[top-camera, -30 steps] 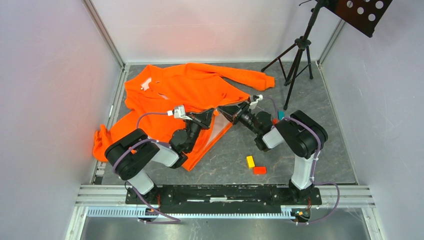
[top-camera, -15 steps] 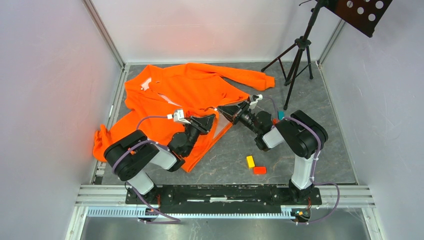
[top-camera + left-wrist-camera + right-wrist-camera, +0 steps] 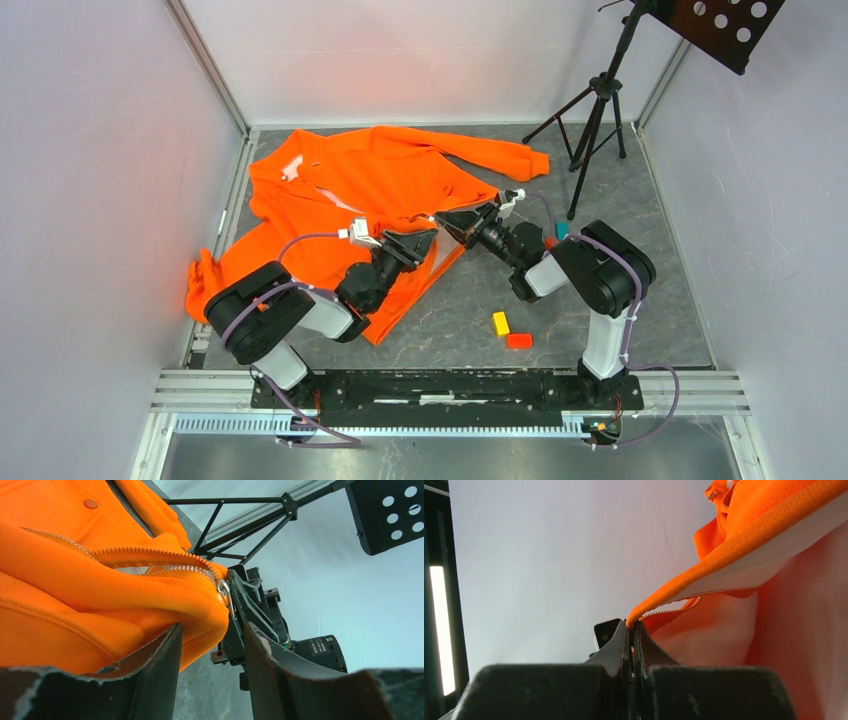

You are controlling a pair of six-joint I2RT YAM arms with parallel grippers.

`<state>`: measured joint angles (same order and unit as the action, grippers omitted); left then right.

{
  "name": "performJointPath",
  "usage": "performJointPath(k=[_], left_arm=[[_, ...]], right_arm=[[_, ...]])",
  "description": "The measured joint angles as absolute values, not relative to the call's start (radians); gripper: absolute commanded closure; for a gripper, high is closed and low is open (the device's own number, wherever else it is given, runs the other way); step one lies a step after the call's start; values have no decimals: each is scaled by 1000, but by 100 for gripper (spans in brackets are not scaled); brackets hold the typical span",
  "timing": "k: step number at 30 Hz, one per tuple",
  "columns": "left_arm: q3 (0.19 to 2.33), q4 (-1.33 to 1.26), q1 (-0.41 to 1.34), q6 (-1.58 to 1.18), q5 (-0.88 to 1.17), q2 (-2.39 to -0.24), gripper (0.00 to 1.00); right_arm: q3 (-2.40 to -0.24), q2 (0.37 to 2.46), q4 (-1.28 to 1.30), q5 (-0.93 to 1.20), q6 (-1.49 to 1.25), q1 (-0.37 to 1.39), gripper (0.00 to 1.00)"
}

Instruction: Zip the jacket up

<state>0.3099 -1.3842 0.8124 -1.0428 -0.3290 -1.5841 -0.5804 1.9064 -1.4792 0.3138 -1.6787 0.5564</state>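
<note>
The bright orange jacket point(image 3: 370, 185) lies spread at the back left, its lower front edge lifted near the middle. My right gripper point(image 3: 447, 220) is shut on the jacket's bottom hem corner point(image 3: 659, 600), with the pale zipper teeth point(image 3: 674, 611) running off beside its tips point(image 3: 630, 630). My left gripper point(image 3: 415, 243) stands open just left of it, nothing between its fingers point(image 3: 155, 660). In the left wrist view the jacket's folded edge point(image 3: 150, 600) bulges above the left finger. The zipper point(image 3: 165, 562) and its slider point(image 3: 222, 587) sit against the right gripper's black body point(image 3: 250, 607).
A yellow block point(image 3: 501, 323) and an orange block point(image 3: 519, 340) lie on the grey table right of centre. A black tripod point(image 3: 592, 120) with a perforated board point(image 3: 725, 25) stands at the back right. White walls close in the left, back and right.
My left gripper has opened, let go of the jacket's edge and drawn back slightly toward its base. The right gripper keeps its hold and has not moved.
</note>
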Motion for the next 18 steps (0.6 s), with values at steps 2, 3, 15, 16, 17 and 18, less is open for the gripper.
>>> performJointPath(k=[2,3,15,16,17,18], left_arm=[[319,-1391,805,-1063,-323,-1607,53],[323,-1393,802,-1071,-319,-1616,56],[339,-1421,781,-1103,-301,-1660,53],[342,-1422,780,-1105,-297,-1664,53],[347,-1423,780,-1106,-295,-1668,54],[352,-1423,780,-1107,-292,-1674,56]], right_arm=[[-581,1906,-1479,314,-1678,556,100],[-581,1906,-1479,314,-1678,556,100],[-581,1906,-1479,312,-1679,561,100],[-581,1906,-1479,312,-1679,561,100],[-581,1906,-1479,313,-1679,561,100],[-581,1906,-1480,312,-1679,561,100]])
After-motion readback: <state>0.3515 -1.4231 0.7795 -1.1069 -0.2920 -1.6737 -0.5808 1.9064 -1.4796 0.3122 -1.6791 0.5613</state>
